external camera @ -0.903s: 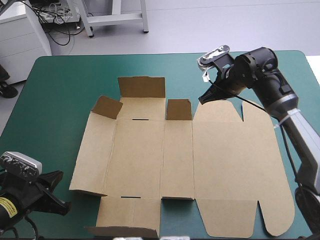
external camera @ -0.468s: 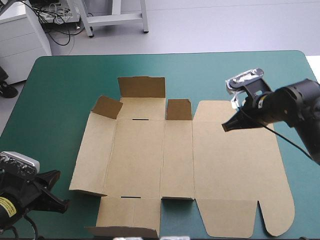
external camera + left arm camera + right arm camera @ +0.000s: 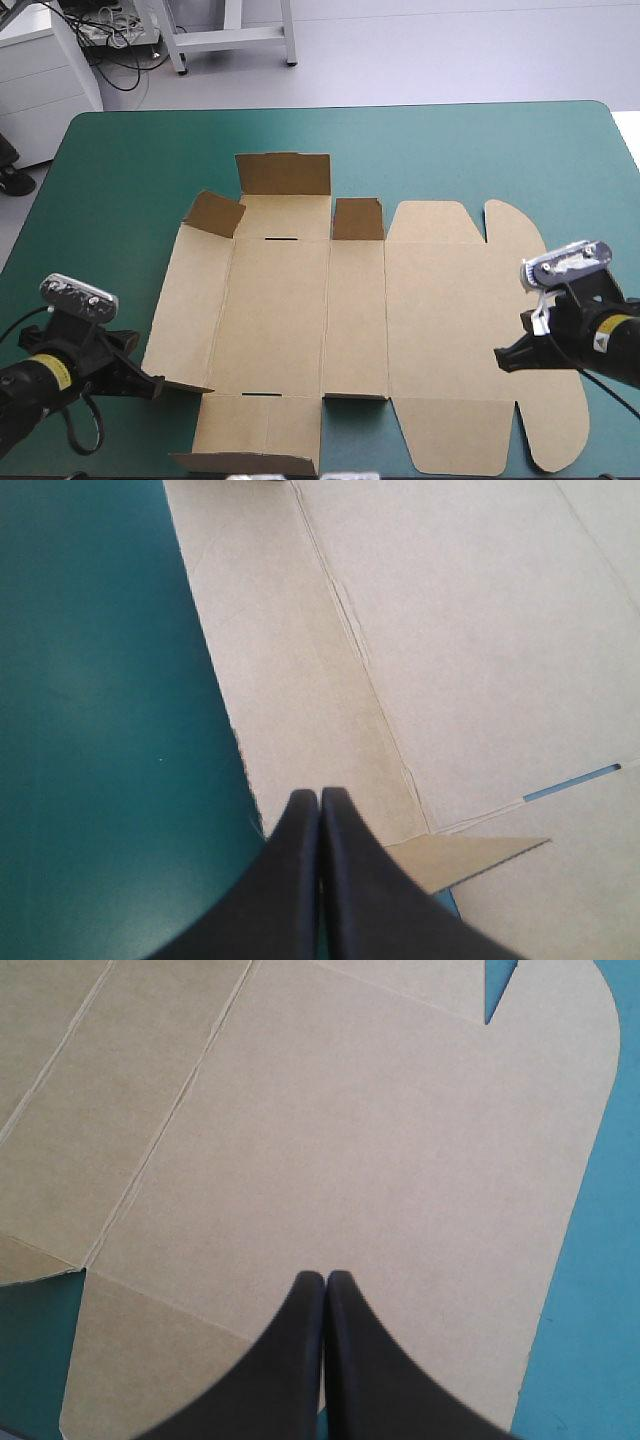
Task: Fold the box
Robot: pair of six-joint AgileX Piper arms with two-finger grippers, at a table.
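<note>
From my station, the table (image 3: 120, 160) with its teal-green cover fills the high view. The brown box (image 3: 300, 320) lies spread across its middle, mostly as a flat cut sheet.

The largest piece is the lid panel (image 3: 470, 330) on the box's right, lying flat, with rounded ears at its far and near corners. The base panel (image 3: 270, 320) is flat too, and so is the left side panel (image 3: 185, 310), though its near corner looks slightly lifted. Along the box's far edge, three small flaps (image 3: 283, 173) already stand raised. A near flap (image 3: 245, 462) at the box's front edge is turned up a little.

The right gripper (image 3: 500, 362) hangs over the near right part of the lid panel. Its fingers are pressed together into one point and grasp nothing. The left gripper (image 3: 155, 388) is clenched in the same way, also empty. Its tip is at the near left corner of the box, right at the edge of the side panel (image 3: 300, 680). I cannot tell whether it touches the board.

I judge the folding is at an early stage, with the long walls not yet up. The next move seems to call for moving the closed left tip away to the far left, leaving the side panel as it lies.
</note>
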